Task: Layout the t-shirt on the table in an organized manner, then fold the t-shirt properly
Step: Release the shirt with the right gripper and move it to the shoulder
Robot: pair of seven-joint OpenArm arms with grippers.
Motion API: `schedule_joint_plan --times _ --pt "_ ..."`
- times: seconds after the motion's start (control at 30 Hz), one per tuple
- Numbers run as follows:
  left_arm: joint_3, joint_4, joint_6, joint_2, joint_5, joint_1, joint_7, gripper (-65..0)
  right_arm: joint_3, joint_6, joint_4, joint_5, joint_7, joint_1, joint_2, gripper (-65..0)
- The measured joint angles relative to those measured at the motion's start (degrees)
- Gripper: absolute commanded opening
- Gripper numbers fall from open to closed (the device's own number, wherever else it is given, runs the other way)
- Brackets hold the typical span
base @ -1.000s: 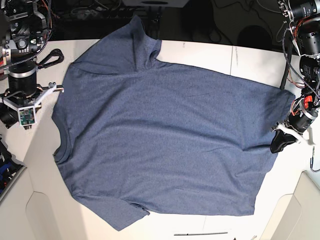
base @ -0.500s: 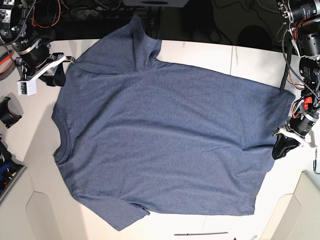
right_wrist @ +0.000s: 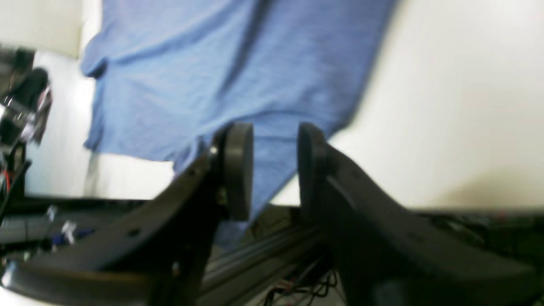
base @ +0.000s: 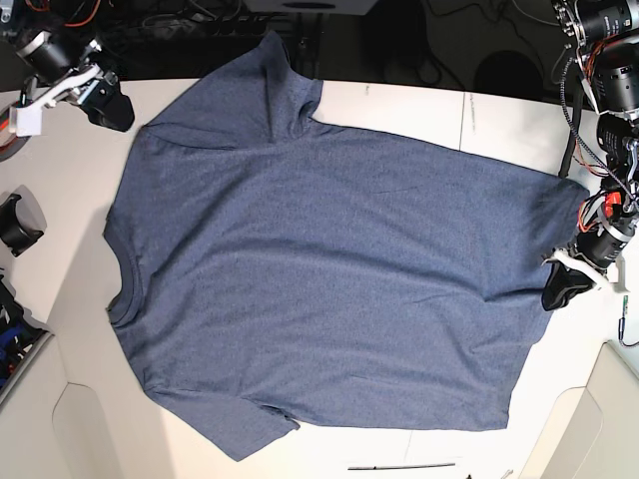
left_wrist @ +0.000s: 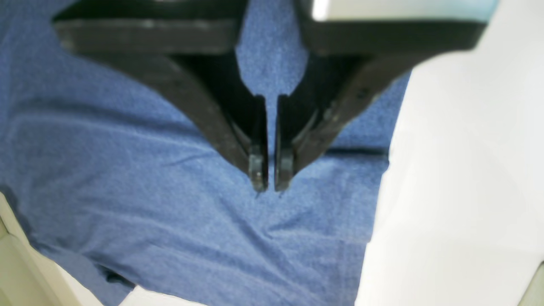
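Observation:
The slate-blue t-shirt (base: 329, 269) lies spread flat on the white table (base: 419, 110), collar to the left and hem to the right. No lettering shows. One sleeve hangs over the far edge. My left gripper (base: 559, 289) sits at the hem's right end. In the left wrist view its jaws (left_wrist: 267, 182) stand a thin slit apart just above the fabric (left_wrist: 127, 191), with nothing between them. My right gripper (base: 108, 108) hovers at the far left corner beside the shoulder. Its round pads (right_wrist: 238, 170) are clearly apart and empty, with the shirt (right_wrist: 212, 76) beyond them.
A black round object (base: 15, 225) sits at the table's left side. Raised white corner panels stand at the near left (base: 90, 429) and near right (base: 599, 419). Cables and dark gear fill the space behind the far edge (base: 200, 30).
My right gripper swung from beside the collar up to the far left corner and opened. My left gripper stayed at the hem, and its jaws parted slightly.

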Motion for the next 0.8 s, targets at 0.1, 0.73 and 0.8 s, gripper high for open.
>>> schedule_joint_plan --times 0.1,0.73,0.8 --pt "0.00 0.00 0.00 0.00 -1.92 0.00 0.04 -58.7 0.87 0.00 -1.73 0.68 0.07 0.11 -0.24 -46.8" --pt "0.00 0.00 0.00 2.23 -2.62 -0.02 0.02 -58.7 0.61 0.42 -20.98 5.64 0.07 7.34 -0.72 -46.8" --pt "0.00 0.00 0.00 2.23 -2.62 -0.02 0.02 -58.7 0.39 -0.07 -20.98 3.80 0.26 7.80 -1.11 -46.8"
